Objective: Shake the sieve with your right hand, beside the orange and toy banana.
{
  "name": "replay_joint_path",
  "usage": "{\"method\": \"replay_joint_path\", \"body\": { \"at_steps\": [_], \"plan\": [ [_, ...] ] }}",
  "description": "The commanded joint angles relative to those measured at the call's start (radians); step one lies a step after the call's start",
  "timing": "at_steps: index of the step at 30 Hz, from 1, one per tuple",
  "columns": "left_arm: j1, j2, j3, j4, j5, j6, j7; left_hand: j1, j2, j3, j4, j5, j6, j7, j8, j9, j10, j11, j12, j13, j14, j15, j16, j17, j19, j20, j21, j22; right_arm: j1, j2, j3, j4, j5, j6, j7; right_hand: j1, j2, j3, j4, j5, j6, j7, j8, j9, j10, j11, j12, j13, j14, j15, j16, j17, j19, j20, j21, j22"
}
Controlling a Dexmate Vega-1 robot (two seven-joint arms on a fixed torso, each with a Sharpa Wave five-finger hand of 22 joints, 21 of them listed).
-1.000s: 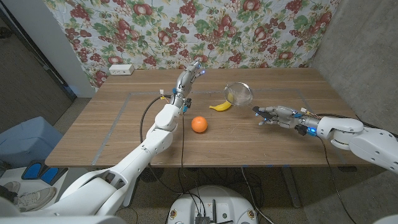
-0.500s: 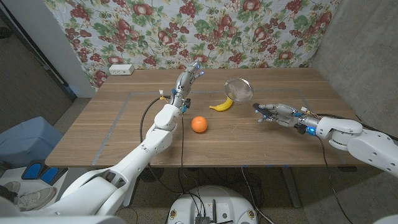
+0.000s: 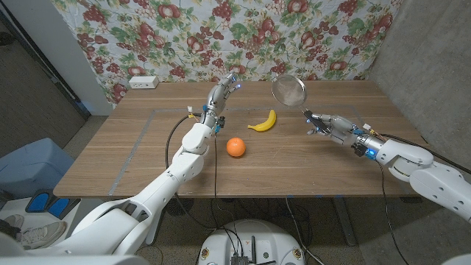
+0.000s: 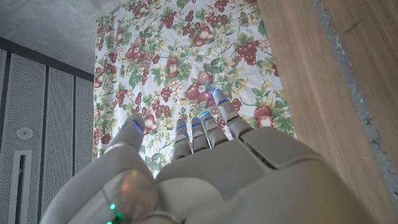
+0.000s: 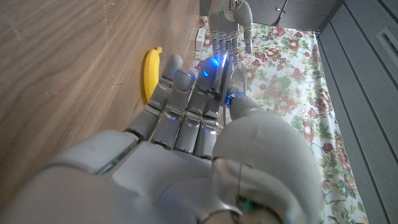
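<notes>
Sieve [image 3: 288,90] gripped by right hand [image 3: 321,123], raised above table [image 3: 132,147]; left hand [image 3: 224,90] upright w/ fingers apart, holding nothing.

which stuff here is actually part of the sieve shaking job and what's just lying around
Part of the job:
sieve, held up by the right hand

Just there:
orange
toy banana
left hand, holding nothing
white box at the table's far edge
floral cloth behind the table

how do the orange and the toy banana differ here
The orange is round and orange; the toy banana is long, curved and yellow. The orange lies nearer the table's front edge, the toy banana farther back, closer to the raised sieve. Both rest on the wooden table, untouched.
</notes>
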Motion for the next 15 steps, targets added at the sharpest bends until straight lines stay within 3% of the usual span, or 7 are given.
{"method": "replay_joint_path", "body": {
  "at_steps": [1, 15],
  "plan": [
    [0.005, 0.003, -0.006, -0.003, -0.006, -0.01, -0.004, -0.01, 0.0, 0.01, 0.002, 0.003, 0.001, 0.006, 0.004, 0.0, -0.004, 0.005, 0.007, 0.001, -0.006, 0.0, 0.006, -0.001, 0.002, 0.005, -0.002, 0.0, -0.028, 0.047, 0.037, 0.009, 0.012, 0.088, 0.047, 0.032, 0.031, -0.001, 0.004, 0.005, 0.015, 0.005, 0.002, 0.004, 0.026, -0.042, 0.005, 0.001, -0.012, -0.087, 0.005, 0.003, -0.002, -0.041, 0.012, 0.0],
    [0.01, 0.008, -0.01, -0.01, -0.007, -0.011, -0.003, -0.015, -0.001, 0.015, 0.001, 0.003, 0.001, 0.007, 0.005, 0.0, -0.003, 0.003, 0.009, 0.0, -0.006, -0.001, 0.008, -0.002, 0.005, 0.005, -0.004, 0.0, -0.009, 0.031, 0.024, 0.0, 0.004, 0.046, 0.044, 0.032, 0.03, -0.003, 0.003, 0.007, 0.017, 0.002, 0.0, 0.005, 0.026, -0.043, 0.007, 0.002, -0.013, -0.087, 0.006, 0.003, -0.007, -0.043, 0.028, -0.006]
  ]
}}
